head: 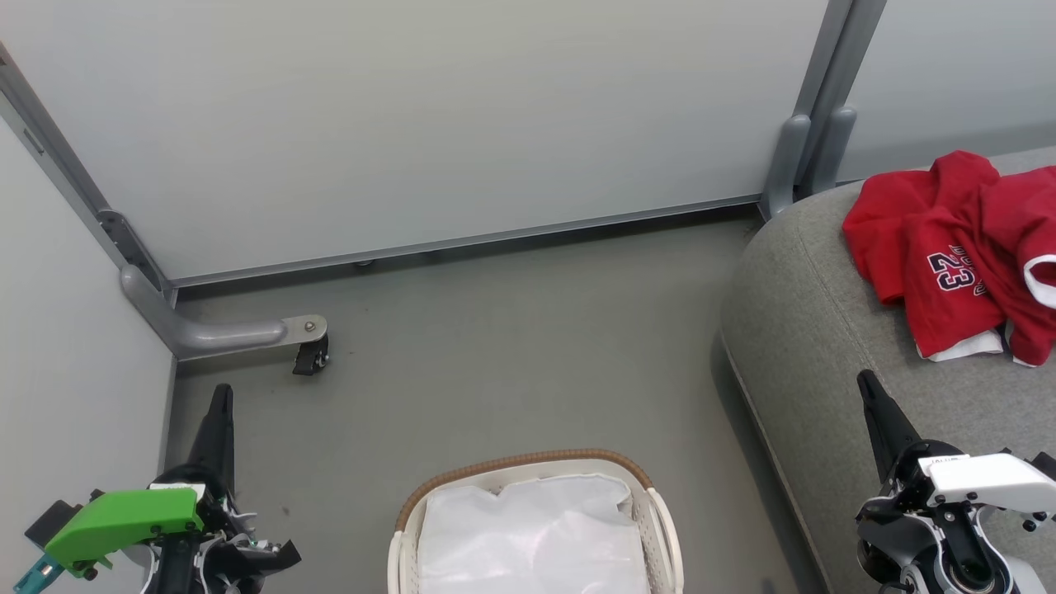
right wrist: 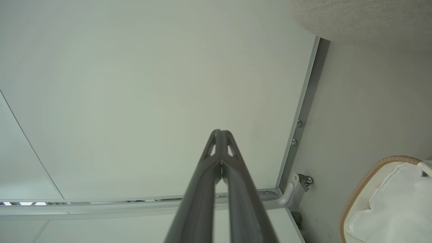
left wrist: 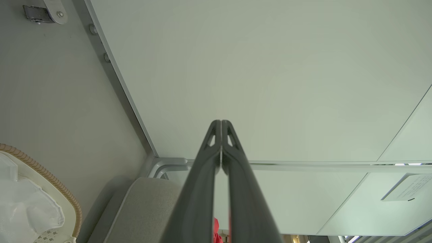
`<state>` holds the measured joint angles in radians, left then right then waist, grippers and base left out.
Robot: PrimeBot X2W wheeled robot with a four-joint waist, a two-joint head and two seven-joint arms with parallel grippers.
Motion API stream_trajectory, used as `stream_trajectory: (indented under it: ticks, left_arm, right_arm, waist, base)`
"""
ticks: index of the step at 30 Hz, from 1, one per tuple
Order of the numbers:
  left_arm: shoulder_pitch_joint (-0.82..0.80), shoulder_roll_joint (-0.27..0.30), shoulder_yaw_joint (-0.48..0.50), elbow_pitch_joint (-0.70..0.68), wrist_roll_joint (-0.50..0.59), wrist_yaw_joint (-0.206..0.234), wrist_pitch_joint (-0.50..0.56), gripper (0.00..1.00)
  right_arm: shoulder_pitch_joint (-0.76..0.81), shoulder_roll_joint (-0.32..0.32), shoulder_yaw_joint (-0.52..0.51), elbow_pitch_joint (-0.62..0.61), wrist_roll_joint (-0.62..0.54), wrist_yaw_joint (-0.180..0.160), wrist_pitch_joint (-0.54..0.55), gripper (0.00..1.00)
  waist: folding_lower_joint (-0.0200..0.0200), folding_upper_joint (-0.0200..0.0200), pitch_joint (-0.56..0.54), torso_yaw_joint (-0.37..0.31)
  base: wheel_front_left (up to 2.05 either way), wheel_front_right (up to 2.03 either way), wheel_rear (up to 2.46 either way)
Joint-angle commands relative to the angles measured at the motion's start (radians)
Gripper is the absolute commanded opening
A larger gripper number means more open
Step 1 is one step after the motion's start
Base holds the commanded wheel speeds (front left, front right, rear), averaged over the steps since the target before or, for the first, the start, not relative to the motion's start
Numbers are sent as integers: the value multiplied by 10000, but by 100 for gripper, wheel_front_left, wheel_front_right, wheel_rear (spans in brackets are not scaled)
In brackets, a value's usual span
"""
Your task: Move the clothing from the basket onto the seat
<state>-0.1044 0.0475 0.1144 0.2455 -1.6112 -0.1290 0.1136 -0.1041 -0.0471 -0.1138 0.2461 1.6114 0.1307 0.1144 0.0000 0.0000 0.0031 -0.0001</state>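
Observation:
The red clothing (head: pixel 957 247), with white trim and a dark 23, lies crumpled on the grey sofa seat (head: pixel 817 330) at the right; a red scrap (left wrist: pixel 216 233) peeks between the left fingers' bases. The basket (head: pixel 528 466) with its brown rim stands at bottom centre, holding just its white liner (head: pixel 528 528); the basket (left wrist: pixel 50 182) also appears in the left wrist view, and the basket (right wrist: pixel 364 182) in the right wrist view. My left gripper (head: pixel 221 396) is shut and empty, low left over the floor. My right gripper (head: pixel 866 384) is shut and empty over the seat's front part.
Pale partition panels (head: pixel 412 124) close off the back and left, with grey metal feet and a black caster (head: pixel 312 355) on the floor. A grey post (head: pixel 808 157) stands behind the sofa. Smooth grey floor (head: pixel 511 346) lies between the basket, sofa and panels.

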Motion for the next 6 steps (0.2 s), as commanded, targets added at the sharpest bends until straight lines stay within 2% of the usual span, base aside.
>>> stream_trajectory:
  ticks: [1, 6]
  left_arm:
    - [-96, 51, 24, -16, -33, -46, 43, 0]
    - [-96, 51, 23, -17, -33, -46, 42, 0]
  right_arm:
    - [-81, -59, -22, -37, 30, 0, 32, 0]
    - [-81, -59, -21, -37, 30, 0, 32, 0]
  waist:
    - [0, 0, 0, 1]
    - [0, 0, 0, 1]
  base:
    - [0, 0, 0]
    - [0, 0, 0]
